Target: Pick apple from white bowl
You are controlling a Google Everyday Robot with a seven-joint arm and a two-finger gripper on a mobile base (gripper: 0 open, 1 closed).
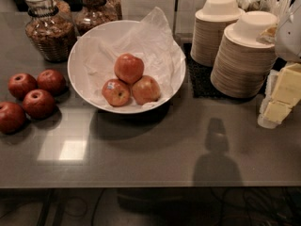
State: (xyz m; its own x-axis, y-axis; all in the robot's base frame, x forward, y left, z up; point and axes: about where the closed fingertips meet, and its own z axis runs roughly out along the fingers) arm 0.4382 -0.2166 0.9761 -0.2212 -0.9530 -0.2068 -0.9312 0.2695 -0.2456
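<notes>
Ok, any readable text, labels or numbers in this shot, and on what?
Sticker on the front-left apple in the white bowl: print too small to read.
Glass jars, stacked paper bowls, loose apples: no text visible.
Gripper, at the right edge beside the bowl stacks: no markings visible.

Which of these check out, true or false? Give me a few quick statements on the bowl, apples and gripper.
1. Three apples lie in the white bowl. True.
2. Four darker red apples lie on the table left of the bowl. True.
3. The stickered apple sits on the table. False: it is in the bowl, front left.
4. The gripper hovers over the apple. False: it is at the right edge, beside the paper bowl stacks, apart from the bowl.
</notes>
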